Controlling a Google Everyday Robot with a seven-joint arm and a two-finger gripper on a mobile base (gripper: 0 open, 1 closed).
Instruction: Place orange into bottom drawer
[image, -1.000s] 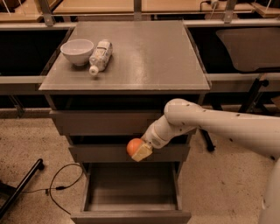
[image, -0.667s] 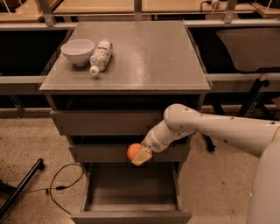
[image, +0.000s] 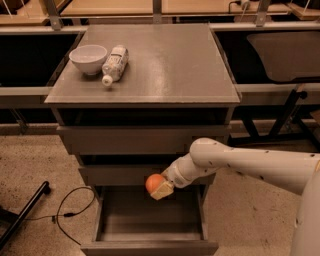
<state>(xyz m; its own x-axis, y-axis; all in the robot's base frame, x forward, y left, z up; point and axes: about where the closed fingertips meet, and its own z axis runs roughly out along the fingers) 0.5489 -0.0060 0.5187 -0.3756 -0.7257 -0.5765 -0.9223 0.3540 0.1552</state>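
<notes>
The orange (image: 154, 182) is a small round fruit held in the air just in front of the middle drawer's face. My gripper (image: 158, 187) is shut on it, reaching in from the right on a white arm (image: 240, 162). Below it the bottom drawer (image: 150, 220) stands pulled open, its shallow grey interior showing with nothing in it. The orange hangs over the drawer's back part, a little right of its middle.
On the grey cabinet top (image: 165, 65) sit a white bowl (image: 88, 58) and a plastic bottle (image: 114, 64) lying on its side. Two shut drawers (image: 140, 140) are above the open one. A black cable (image: 70, 212) and a dark leg (image: 22, 215) lie on the floor at left.
The gripper with the orange has come almost straight down, from the middle drawer's upper edge to just above the open bottom drawer.
</notes>
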